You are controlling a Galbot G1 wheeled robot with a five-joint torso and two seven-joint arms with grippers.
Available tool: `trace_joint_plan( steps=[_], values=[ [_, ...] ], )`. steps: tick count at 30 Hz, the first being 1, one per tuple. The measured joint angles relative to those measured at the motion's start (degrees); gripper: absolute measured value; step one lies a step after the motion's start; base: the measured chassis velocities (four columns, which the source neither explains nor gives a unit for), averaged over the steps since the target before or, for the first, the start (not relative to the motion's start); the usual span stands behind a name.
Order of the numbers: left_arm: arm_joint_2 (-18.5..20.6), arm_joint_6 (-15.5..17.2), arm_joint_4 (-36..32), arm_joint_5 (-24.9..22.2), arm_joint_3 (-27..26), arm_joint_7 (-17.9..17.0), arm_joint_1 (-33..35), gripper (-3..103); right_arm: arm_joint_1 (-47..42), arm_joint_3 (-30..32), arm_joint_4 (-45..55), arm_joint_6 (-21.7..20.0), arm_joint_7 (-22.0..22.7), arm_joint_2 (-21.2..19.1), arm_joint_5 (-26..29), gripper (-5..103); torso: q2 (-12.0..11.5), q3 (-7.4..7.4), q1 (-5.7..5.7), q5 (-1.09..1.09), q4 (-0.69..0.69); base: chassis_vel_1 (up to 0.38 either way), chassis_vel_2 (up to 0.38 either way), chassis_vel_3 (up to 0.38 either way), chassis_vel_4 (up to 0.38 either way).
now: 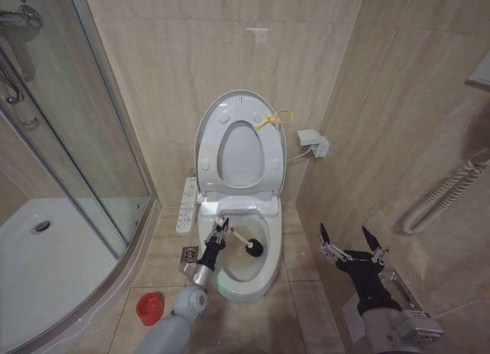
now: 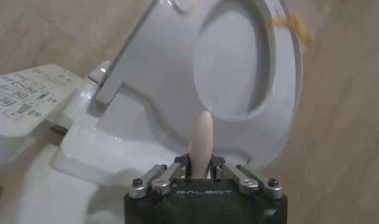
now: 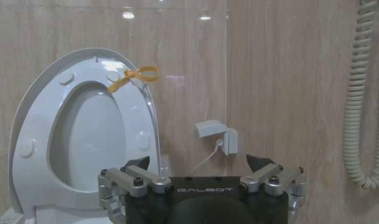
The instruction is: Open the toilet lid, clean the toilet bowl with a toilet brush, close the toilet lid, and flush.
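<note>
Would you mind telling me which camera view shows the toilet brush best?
The head view: the toilet brush shows whole, its black head down in the toilet bowl, its handle gripped by the left gripper. The left wrist view shows just its pale handle end between the jaws.

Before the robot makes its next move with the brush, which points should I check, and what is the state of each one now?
1. Toilet lid raised, leaning against the wall: ok.
2. Left gripper shut on the toilet brush handle: ok.
3. Black brush head inside the toilet bowl: ok.
4. Bristles touching the stain: cannot tell.
5. Right gripper open, apart from the toilet on its right side: ok.
6. Red holder cup upright on the floor by the shower: ok.
</note>
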Motion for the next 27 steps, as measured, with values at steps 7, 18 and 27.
trace_joint_plan(
  steps=[7, 18, 27],
  values=[
    [0.12, -0.73, -0.99, 2.65, 0.17, 0.24, 0.29, 22, 0.00, 0.00, 0.00, 0.00, 0.00, 0.00, 0.00, 100, 0.00, 0.00, 0.00, 0.00, 0.00, 0.000, 0.000, 0.000, 0.000],
    [1.28, 2.16, -9.55, -3.76, 0.74, -1.20, 2.01, 22, 0.00, 0.00, 0.00, 0.00, 0.00, 0.00, 0.00, 100, 0.00, 0.00, 0.00, 0.01, 0.00, 0.000, 0.000, 0.000, 0.000],
    [1.48, 2.95, -5.17, 2.23, 0.86, -5.24, 0.77, 22, 0.00, 0.00, 0.00, 0.00, 0.00, 0.00, 0.00, 100, 0.00, 0.00, 0.00, -0.01, -0.01, 0.000, 0.000, 0.000, 0.000]
  ],
)
